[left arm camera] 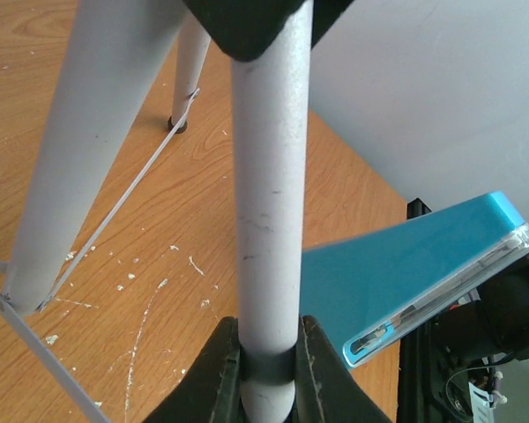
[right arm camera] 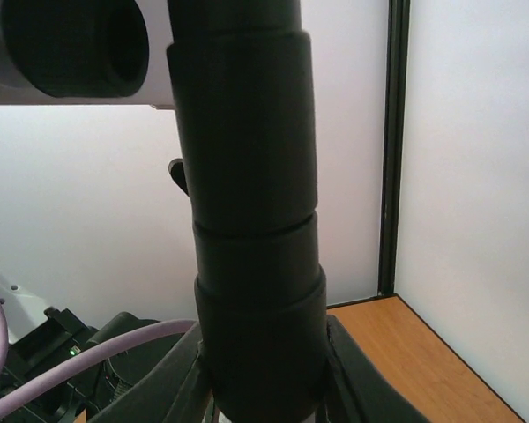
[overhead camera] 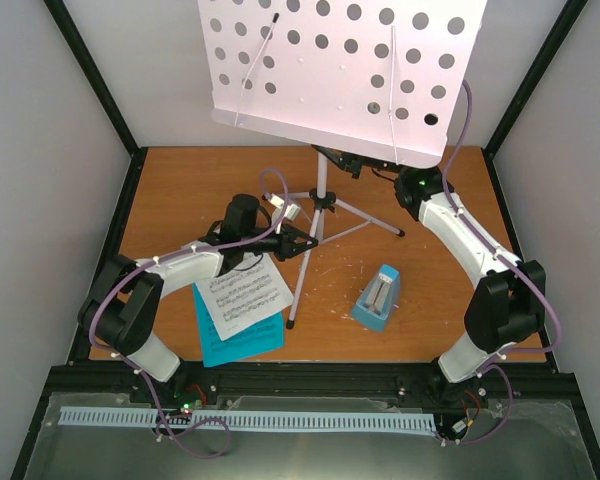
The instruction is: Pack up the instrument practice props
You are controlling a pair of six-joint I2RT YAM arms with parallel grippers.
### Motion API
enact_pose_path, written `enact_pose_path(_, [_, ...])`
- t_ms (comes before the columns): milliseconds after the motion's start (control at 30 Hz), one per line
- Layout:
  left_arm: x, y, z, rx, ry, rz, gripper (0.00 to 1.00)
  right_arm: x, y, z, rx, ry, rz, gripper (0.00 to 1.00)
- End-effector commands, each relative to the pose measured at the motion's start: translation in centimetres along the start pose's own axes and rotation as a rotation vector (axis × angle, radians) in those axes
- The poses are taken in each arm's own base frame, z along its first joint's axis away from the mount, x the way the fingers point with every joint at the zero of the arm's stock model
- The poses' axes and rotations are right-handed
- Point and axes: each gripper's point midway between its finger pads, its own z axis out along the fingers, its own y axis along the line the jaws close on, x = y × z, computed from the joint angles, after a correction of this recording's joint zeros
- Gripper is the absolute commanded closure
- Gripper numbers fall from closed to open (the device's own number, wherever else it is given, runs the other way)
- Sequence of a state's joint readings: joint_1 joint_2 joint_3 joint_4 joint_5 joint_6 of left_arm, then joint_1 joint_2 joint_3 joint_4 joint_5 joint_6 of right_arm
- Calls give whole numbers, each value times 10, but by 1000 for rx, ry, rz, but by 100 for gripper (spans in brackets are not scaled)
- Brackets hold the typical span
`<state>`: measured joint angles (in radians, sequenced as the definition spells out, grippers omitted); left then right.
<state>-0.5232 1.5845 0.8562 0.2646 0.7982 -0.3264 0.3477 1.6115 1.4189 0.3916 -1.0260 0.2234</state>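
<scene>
Overhead cam first: music stand is up at the back-middle of the wooden table. Its white holey desk is tilted toward the camera on the thin grey tripod. Left gripper is right on the front leg, about halfway down. Right gripper is tucked under the desk's lower edge by the black neck, and it's mostly hidden, so I can't tell its grip from here. The little light-blue metronome stands to the right of the front leg's foot, not touching it. Music sheets lie front-left, the white printed page on top of the blue sheet, just beside the left forearm.

Left wrist cam: both fingers are pinching the front leg, one on each side, snug against the tube. Another leg runs off to the left with a thin brace rod. The metronome shows at the right, plain blue side facing this way.

Right wrist cam: the black neck fills the middle, and the fingers are pressed against it on both sides at the bottom. A purple cable loops low left.
</scene>
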Motion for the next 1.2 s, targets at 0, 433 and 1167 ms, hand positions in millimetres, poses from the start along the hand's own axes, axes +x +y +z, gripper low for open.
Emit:
enact_pose_path(0, [-24,1,1,-31,-57,74,100,-13,13,-2,-11,-5,-5,97])
enact_pose_path(433, [-101,-65,-44,-5,-365,375,100,-23,68,-2,-67,52,-52,97])
enact_pose_path(1167, [-135,-139,-67,-112,-618,640,100,49,106,-14,8,139,-13,97])
